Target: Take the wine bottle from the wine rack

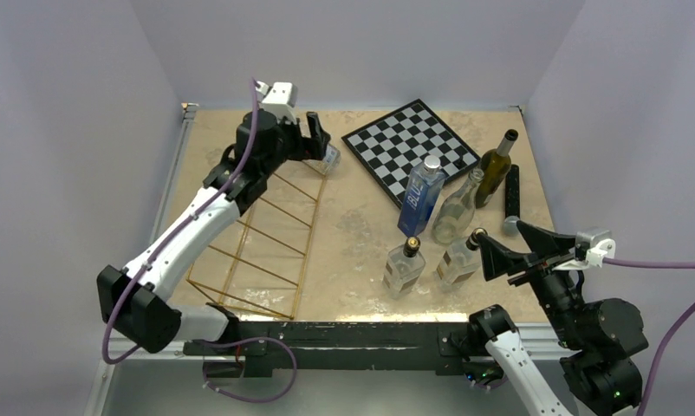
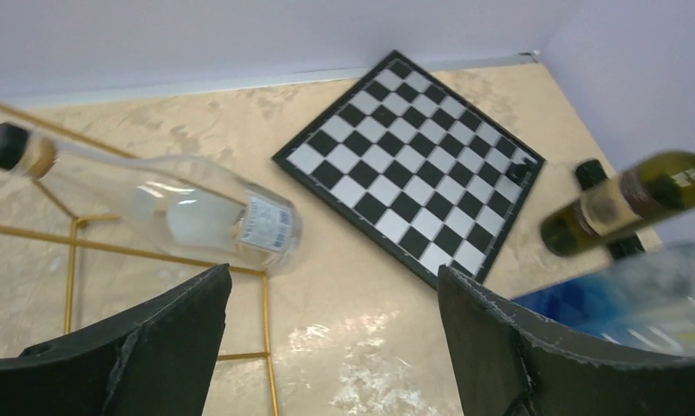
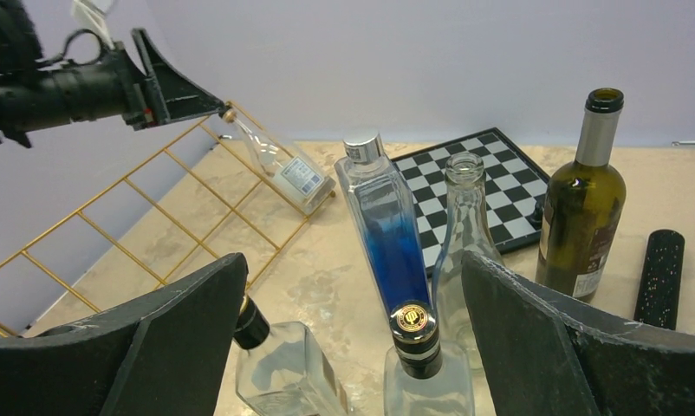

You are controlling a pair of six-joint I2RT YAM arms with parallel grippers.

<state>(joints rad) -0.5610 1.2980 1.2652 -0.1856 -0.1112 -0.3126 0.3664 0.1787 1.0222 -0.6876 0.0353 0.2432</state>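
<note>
The wine bottle (image 2: 205, 217) is clear glass with a black cap and a small white label. It lies slanted at the far end of the gold wire wine rack (image 1: 266, 234), neck up on the wires and base by the rack's corner (image 3: 285, 172). My left gripper (image 1: 316, 137) hovers just above it, open, with table and rack wire between the fingers (image 2: 335, 277). The bottle shows beyond the left finger. My right gripper (image 1: 500, 238) stands open at the near right, above a group of standing bottles (image 3: 353, 264).
A chessboard (image 1: 409, 143) lies at the back. Right of the rack stand a blue bottle (image 1: 422, 195), a tall clear bottle (image 1: 459, 208), a dark green bottle (image 1: 497, 169) and two square clear bottles (image 1: 405, 264) (image 1: 459, 260). A black cylinder (image 1: 511, 195) lies far right.
</note>
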